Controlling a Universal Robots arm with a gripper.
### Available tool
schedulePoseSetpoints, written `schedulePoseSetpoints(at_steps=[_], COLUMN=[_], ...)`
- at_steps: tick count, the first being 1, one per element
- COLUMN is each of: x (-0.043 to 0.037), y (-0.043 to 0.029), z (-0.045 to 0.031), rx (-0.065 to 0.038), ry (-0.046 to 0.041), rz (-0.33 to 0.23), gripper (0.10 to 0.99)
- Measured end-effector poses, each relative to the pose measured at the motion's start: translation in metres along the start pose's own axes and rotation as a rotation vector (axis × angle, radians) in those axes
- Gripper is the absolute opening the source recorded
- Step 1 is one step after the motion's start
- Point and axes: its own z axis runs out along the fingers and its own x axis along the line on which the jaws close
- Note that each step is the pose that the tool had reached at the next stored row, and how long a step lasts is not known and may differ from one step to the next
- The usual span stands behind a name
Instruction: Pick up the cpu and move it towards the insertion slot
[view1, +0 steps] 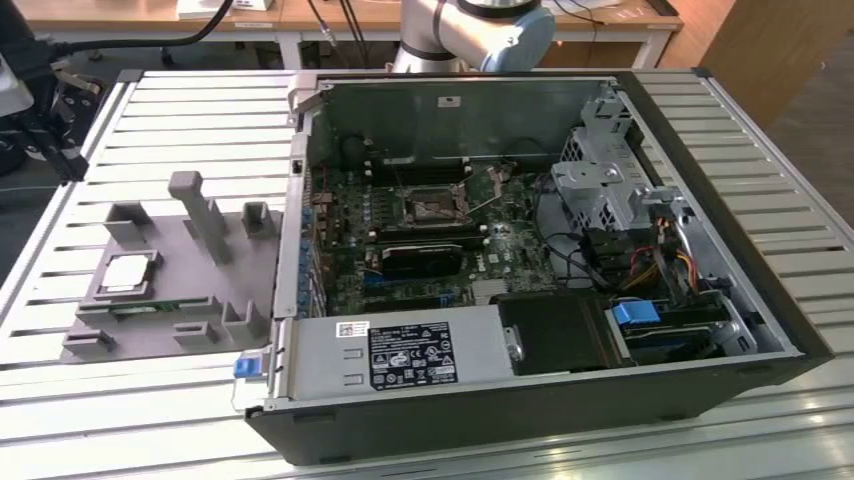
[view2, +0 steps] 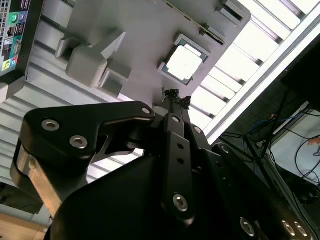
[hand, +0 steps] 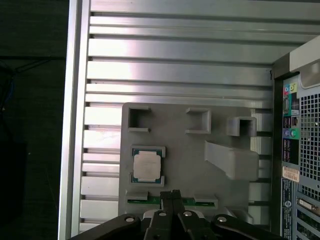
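1 cpu (hand: 147, 165) lies in a grey tray's (hand: 180, 150) recess just ahead of the hand (hand: 171, 193), which is clenched and empty. A clean pick likely needs the hand spread squarely over it, clear of the recess's raised edges. The slot (view1: 434, 208) lies far off inside the case (view1: 734, 240), open above.

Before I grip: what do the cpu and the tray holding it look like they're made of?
The cpu looks like metal on top: silvery-white, soft sheen, darker rim. The tray is probably plastic: uniform matte grey, moulded blocks, no glare.
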Motion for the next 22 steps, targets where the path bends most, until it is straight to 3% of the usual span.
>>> schedulePoseSetpoints(at_steps=[22], x=[0.0048], y=[-0.0002], z=[0.0067], rx=[0.000], ry=[-0.0003], rz=[0.000], gripper=[0.102])
